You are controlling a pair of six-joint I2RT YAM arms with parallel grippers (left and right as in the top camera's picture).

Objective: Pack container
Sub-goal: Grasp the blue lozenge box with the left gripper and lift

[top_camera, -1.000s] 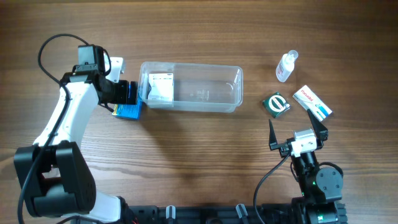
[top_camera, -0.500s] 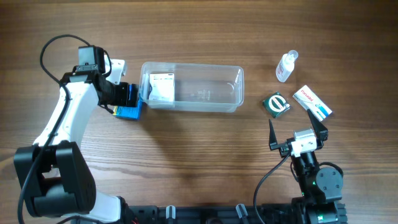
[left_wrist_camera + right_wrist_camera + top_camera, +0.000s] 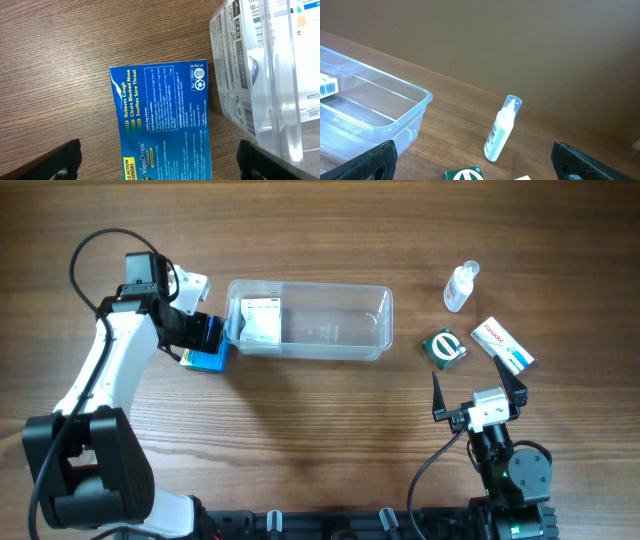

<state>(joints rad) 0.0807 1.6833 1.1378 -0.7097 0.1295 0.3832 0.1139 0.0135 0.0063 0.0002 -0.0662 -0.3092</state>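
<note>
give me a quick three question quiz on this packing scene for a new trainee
1. True or false: the container already holds a white box.
2. The left hand is: A) open over the blue box; B) shut on the blue box; C) inside the container.
3. How many loose items lie on the table beyond the container on the side of the right hand?
Key: 1 true; 2 A; 3 three: the bottle, the green box and the red-lettered carton.
</note>
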